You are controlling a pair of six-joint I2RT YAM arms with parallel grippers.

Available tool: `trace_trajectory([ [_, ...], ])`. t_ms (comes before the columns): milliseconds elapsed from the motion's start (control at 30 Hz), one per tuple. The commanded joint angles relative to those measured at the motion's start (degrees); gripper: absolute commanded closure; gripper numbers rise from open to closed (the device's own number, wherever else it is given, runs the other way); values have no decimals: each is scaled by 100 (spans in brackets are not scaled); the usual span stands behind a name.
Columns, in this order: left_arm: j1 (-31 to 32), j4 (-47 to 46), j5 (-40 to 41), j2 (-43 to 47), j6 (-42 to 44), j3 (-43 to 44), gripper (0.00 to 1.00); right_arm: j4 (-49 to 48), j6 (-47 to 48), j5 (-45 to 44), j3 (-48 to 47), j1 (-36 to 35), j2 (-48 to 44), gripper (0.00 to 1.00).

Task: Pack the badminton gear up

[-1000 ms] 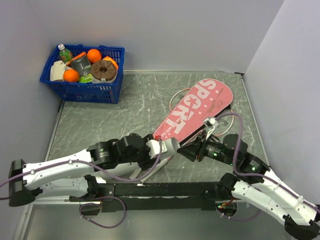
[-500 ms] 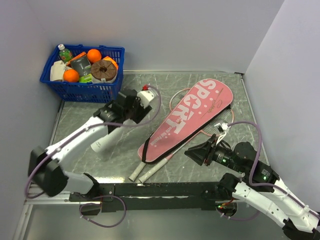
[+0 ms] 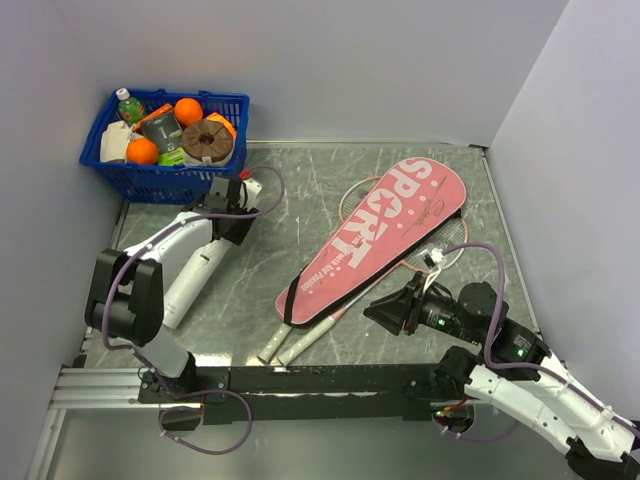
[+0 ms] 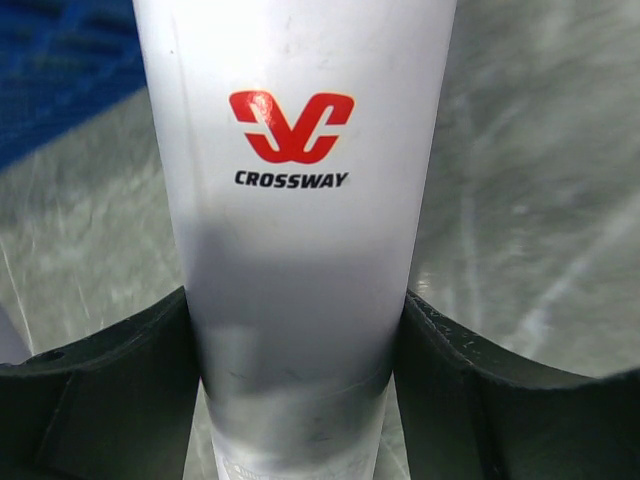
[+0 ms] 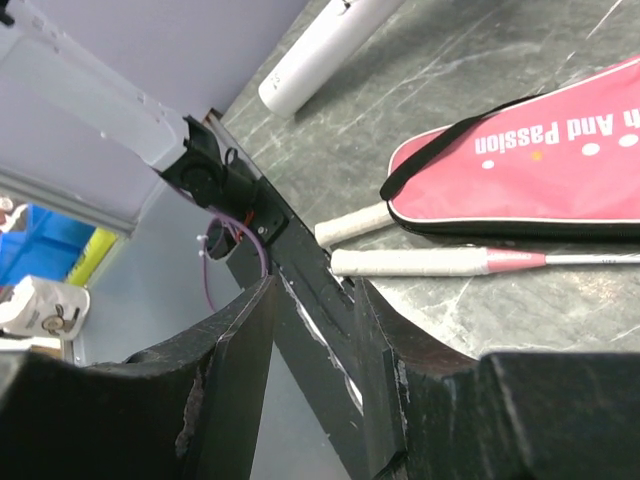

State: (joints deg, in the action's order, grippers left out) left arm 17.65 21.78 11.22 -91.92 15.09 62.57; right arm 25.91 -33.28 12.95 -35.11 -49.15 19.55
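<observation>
The pink racket bag (image 3: 385, 235) lettered "SPORT" lies diagonally on the table and also shows in the right wrist view (image 5: 540, 170). Two rackets lie under it, and their whitish handles (image 3: 290, 345) stick out at its near end (image 5: 410, 262). The white tube (image 3: 195, 285) marked "CROSSWAY" (image 4: 295, 150) lies at the left. My left gripper (image 3: 232, 225) is shut on its far end, a black finger (image 4: 110, 390) on each side. My right gripper (image 3: 385, 310) is open and empty, just off the bag's near right. No shuttlecocks are in view.
A blue plastic basket (image 3: 165, 185) of groceries stands at the back left corner, just beyond my left gripper. Grey walls close in the back and right. The black frame rail (image 3: 320, 380) runs along the near edge.
My left arm swung from the bag's near end to the back left with the tube in its grip. My right gripper hardly moved.
</observation>
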Motion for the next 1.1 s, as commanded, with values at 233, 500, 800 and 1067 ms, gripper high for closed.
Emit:
trace_trajectory([
  [233, -192, 309, 1092, -107, -1219, -614, 64, -394, 190, 384, 84, -34, 207, 44],
  [500, -315, 555, 1373, 454, -1474, -588, 3, -280, 199, 305, 110, -25, 58, 38],
  [800, 96, 959, 1805, 1797, -1948, -350, 4, -192, 225, 243, 101, -34, 22, 37],
  [1067, 2397, 785, 909, 2293, -2581, 80, 4, 247, 383, -536, -205, -34, 338, 36],
])
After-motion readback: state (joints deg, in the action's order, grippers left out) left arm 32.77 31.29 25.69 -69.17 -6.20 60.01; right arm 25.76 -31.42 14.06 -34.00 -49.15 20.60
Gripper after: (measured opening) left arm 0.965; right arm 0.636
